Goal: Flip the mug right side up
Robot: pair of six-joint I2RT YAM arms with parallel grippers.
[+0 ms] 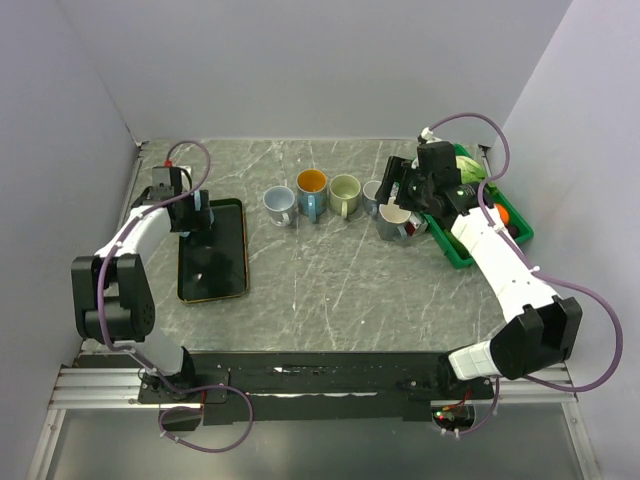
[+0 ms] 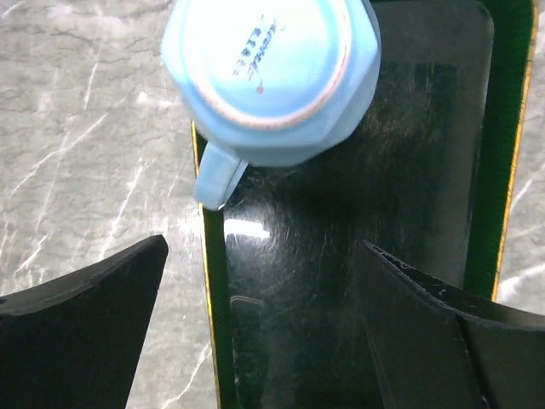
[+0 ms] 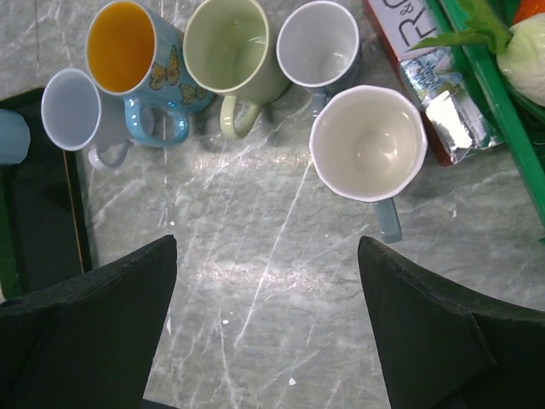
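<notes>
At the left, the left arm is folded back on itself, its wrist over the far end of a black tray [image 1: 225, 270] on the grey marbled table [image 1: 330, 300]. The top view hides what lies under that wrist. The left wrist view shows it: the upside-down mug [image 2: 272, 77], pale blue and base up, lies across the tray's left edge with its handle pointing toward the camera. A line of small blue writing and a red dot mark its base, too small to read. The left gripper [image 2: 261, 243] hangs over the tray just short of the mug, jaws wide with nothing between them.

Further right, four upright mugs stand in a row: a pale blue-grey mug [image 3: 72, 111], a blue mug with an orange inside [image 3: 123, 47], a pale green mug [image 3: 226, 43] and a grey mug [image 3: 319, 43]. Only the right wrist view shows the butterflies printed on the blue one. Nearer the arms stands a faceted cream-lined mug [image 3: 368, 141], upright.

Beside it lies a red box [image 3: 393, 30] with dark letters on a white panel, cut off by the frame edge, then a foil packet [image 3: 438, 81] and a green bin [image 3: 502, 102] of vegetables.

The right arm reaches forward from its base, wrist above the cream-lined mug. The right gripper [image 3: 266, 241] hangs over bare table, jaws wide and holding nothing.
</notes>
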